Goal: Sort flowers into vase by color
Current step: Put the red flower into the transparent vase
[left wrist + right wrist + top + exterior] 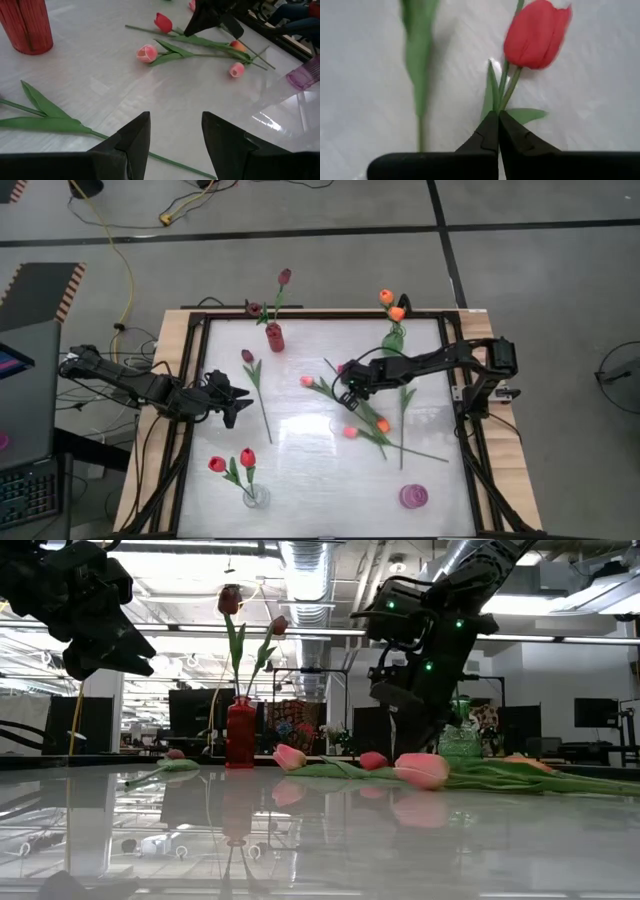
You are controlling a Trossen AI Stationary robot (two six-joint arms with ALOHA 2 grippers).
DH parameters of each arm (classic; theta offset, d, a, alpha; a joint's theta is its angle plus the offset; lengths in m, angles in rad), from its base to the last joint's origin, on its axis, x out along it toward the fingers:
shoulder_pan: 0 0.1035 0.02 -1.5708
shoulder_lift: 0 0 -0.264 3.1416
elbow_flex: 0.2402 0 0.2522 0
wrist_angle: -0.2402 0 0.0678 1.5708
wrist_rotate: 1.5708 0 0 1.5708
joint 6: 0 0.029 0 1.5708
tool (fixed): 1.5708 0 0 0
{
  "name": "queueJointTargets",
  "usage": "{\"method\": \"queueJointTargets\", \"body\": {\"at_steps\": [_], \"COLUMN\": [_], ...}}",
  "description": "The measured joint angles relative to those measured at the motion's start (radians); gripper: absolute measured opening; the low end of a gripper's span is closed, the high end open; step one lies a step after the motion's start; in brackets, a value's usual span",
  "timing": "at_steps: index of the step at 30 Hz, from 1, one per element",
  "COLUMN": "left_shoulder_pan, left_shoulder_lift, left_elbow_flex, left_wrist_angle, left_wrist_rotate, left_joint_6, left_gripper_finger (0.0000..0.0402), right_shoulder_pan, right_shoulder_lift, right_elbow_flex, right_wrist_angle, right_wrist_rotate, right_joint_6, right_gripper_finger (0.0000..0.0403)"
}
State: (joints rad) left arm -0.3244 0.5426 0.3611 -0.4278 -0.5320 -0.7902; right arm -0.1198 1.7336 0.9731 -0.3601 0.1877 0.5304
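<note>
Several tulips lie on the white table (300, 470): a red one (537, 32) (340, 368), pink ones (307, 381) (350, 432), an orange one (383, 425) and a maroon one (247, 356). My right gripper (498, 120) (346, 387) is shut at the red tulip, mid-table. My left gripper (175, 135) (238, 395) hangs open over the table's left part, above the maroon tulip's stem (45, 122). A red vase (274, 337) holds maroon tulips, a green vase (393, 340) holds orange ones, and a clear vase (255, 498) holds red ones. My right gripper pinches the red tulip's thin green stem (505, 97) a short way below the head, together with a leaf base, at the very tips of its two fingers. The fingers come slanting down from the table's right side. The head (373, 760) lies low at the tabletop.
A purple vase (414, 496) stands near the front right corner. Loose stems and leaves (405, 405) cross under and beside my right arm. A black frame (180, 380) borders the table. Bare tabletop lies in the near middle (320, 480).
</note>
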Motion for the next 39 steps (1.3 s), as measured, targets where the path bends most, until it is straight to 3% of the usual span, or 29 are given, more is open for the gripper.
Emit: {"method": "queueJointTargets", "body": {"at_steps": [10,17,28,39], "left_shoulder_pan": [0.000,0.000,0.000,0.051], "left_shoulder_lift": [0.000,0.000,0.020,0.206], "left_elbow_flex": [0.000,0.000,0.000,0.000], "left_wrist_angle": [0.000,0.039,0.336,0.666], "left_wrist_rotate": [-0.001,-0.058,-0.082,-0.060], "left_joint_6": [0.000,0.006,0.244,0.435], "left_gripper_finger": [0.0165,0.0165,0.0165,0.0165], "right_shoulder_pan": [0.002,0.002,0.024,0.085], "right_shoulder_lift": [-0.144,-0.244,-0.266,-0.242], "right_elbow_flex": [0.001,0.002,0.002,0.002], "right_wrist_angle": [0.018,0.143,0.499,0.811], "right_wrist_rotate": [0.000,-0.001,-0.007,-0.008], "right_joint_6": [-0.007,-0.040,-0.196,-0.394], "right_gripper_finger": [0.0025,0.0025,0.0025,0.0026]}}
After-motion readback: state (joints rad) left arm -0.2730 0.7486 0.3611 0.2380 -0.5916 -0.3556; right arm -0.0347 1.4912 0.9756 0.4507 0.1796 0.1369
